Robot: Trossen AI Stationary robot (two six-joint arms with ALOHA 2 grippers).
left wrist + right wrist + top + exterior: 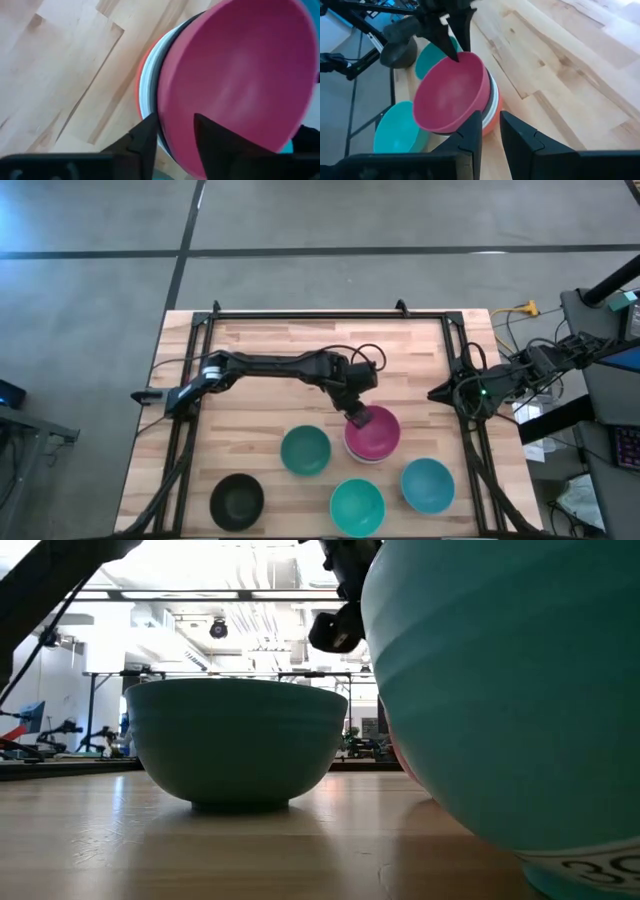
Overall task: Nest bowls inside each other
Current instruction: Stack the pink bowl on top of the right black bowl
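Note:
A magenta bowl (375, 435) sits tilted on top of a stack of a black bowl (490, 89), a white bowl (493, 107) and a red-pink bowl (495, 122) at mid-table. My left gripper (357, 418) is at its rim on the far-left side. Near the front edge, each on its base, stand a dark teal bowl (305, 450), a turquoise bowl (357, 507), a blue bowl (428, 485) and a second black bowl (237, 500). My right gripper (438, 393) waits at the table's right edge, open by a narrow gap and empty. My left gripper (175, 122) has the magenta bowl's rim (175, 111) between its fingers, one finger (215, 140) inside the bowl and one (145, 135) outside. It comes from above, slanting from the table's far-left side. The bowl rests tilted in the stack below it.
The table's far half is bare wood (300, 345) inside a black frame (310, 315). The four single bowls crowd the near strip around the stack. The turquoise bowl (500, 690) fills the right side of the low view. Cables (520, 310) lie off the far-right corner.

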